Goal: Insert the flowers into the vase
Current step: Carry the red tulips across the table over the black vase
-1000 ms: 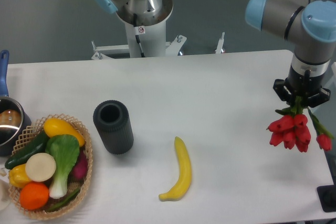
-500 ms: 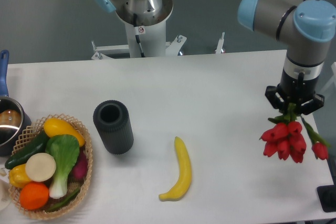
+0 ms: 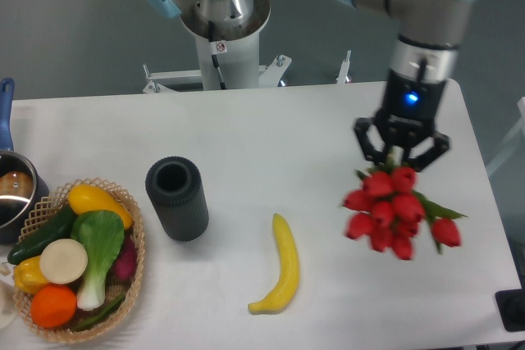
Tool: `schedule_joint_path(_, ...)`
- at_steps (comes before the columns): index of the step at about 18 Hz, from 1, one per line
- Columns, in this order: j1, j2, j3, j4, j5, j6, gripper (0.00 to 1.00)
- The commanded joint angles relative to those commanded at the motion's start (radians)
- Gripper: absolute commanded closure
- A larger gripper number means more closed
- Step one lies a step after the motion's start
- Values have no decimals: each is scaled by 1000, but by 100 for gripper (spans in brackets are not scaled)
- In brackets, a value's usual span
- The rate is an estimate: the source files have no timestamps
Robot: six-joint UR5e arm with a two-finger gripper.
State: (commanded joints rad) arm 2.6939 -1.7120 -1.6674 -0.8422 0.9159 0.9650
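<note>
The flowers (image 3: 391, 211), a bunch of red tulip buds with green leaves, hang in the air over the right part of the table. My gripper (image 3: 401, 153) is shut on their stems from above, and the stems are mostly hidden by the fingers. The vase (image 3: 176, 197), a dark grey ribbed cylinder with an open round mouth, stands upright on the table left of centre, far to the left of the flowers.
A yellow banana (image 3: 281, 267) lies between vase and flowers, near the front. A wicker basket (image 3: 134, 227) of vegetables sits at the front left, with a steel pot (image 3: 15, 190) with a blue handle behind it. The robot's base (image 3: 223, 30) stands behind the table.
The arm has carried the flowers leftward from the table's right edge toward the middle, and they hang higher. The vase, banana and basket have not moved.
</note>
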Motion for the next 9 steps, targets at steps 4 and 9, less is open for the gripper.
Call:
schedule_joint_path(4,-65,-18,0,3,-155,-98,100)
schedule_joint_path(9,-140,-31,-5,54,-345,-112,100)
